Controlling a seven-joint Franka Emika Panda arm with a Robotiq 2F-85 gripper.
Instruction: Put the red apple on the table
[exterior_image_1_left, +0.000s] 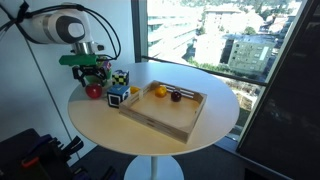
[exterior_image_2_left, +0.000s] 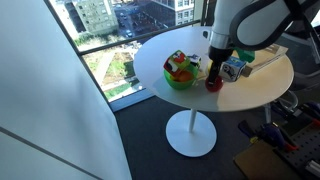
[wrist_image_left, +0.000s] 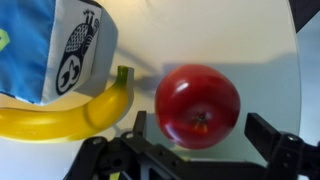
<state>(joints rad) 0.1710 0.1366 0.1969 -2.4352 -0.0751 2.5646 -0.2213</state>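
**Red apple lying on the cream table, claw standing apart around it**

Red and glossy, the red apple (wrist_image_left: 198, 105) is sitting on the smooth cream top of the table (wrist_image_left: 272, 60), filling the middle of the wrist view. The gripper (wrist_image_left: 198, 122) is hanging right above it with its jaws spread. One dark finger (wrist_image_left: 138, 128) is showing on one side of the fruit and another on the opposite side, each with a sliver of table top between it and the apple's skin, so nothing is being clamped.

Just beside the apple a yellow banana (wrist_image_left: 70, 115) is lying with its green stem pointing up. Behind the banana a blue and white printed cube (wrist_image_left: 50, 45) is standing.

In both exterior views the apple (exterior_image_1_left: 93, 91) (exterior_image_2_left: 214, 84) is resting near the edge of the round table (exterior_image_1_left: 150, 138) (exterior_image_2_left: 258, 92), directly under the gripper (exterior_image_1_left: 92, 77) (exterior_image_2_left: 216, 68). A green bowl (exterior_image_2_left: 180, 76) is standing near the apple in an exterior view. A light wooden tray (exterior_image_1_left: 170, 122) is lying well apart from the apple, holding an orange-yellow fruit (exterior_image_1_left: 158, 91) and a small dark fruit (exterior_image_1_left: 175, 96).
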